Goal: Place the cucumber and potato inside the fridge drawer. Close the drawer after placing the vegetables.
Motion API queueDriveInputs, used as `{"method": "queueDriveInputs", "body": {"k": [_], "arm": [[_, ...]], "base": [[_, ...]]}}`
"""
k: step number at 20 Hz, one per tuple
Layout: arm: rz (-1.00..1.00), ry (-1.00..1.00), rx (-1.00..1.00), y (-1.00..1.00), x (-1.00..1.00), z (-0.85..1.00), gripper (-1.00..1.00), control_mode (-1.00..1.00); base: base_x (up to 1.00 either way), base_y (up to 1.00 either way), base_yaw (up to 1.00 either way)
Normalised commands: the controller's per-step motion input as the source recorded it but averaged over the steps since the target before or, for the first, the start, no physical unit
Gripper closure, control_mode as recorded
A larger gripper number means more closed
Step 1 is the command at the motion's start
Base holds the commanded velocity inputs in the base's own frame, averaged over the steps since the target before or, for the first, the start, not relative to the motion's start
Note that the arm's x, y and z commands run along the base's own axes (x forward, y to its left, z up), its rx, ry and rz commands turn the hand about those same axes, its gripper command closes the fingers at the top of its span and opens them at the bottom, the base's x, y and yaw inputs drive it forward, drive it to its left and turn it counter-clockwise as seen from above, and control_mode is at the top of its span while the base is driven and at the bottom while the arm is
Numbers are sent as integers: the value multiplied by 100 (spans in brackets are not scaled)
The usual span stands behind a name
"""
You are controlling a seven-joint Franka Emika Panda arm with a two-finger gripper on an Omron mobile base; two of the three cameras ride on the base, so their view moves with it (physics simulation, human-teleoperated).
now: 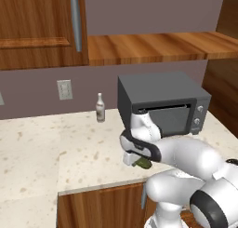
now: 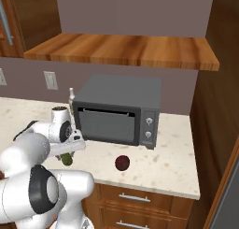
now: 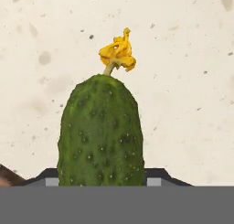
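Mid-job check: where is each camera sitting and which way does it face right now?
Left base view: behind the arm on its left, looking forward and down at the counter, microwave and bottle; the arm rises lower right, over the cucumber.
Right base view: behind on the right, facing the same microwave, with the potato in front; the arm rises lower left.
Hand view: on the hand, looking down along the gripper at the cucumber on the counter.
Both base views share microwave, counter, cucumber and bottle.
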Motion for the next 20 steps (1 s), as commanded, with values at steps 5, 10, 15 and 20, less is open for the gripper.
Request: {"method": "queueDriveInputs", "body": {"k": [5, 10, 15, 20], "arm": [[0, -26, 0, 0, -19, 98, 100, -100], [0, -6, 0, 2, 0, 100, 100, -100], [-1, 0, 0, -17, 1, 57, 100, -100], [-1, -7, 9, -75, -43, 44, 100, -100]], "base": [[0, 0, 0], [0, 0, 0], [0, 0, 0], [0, 0, 0]]}}
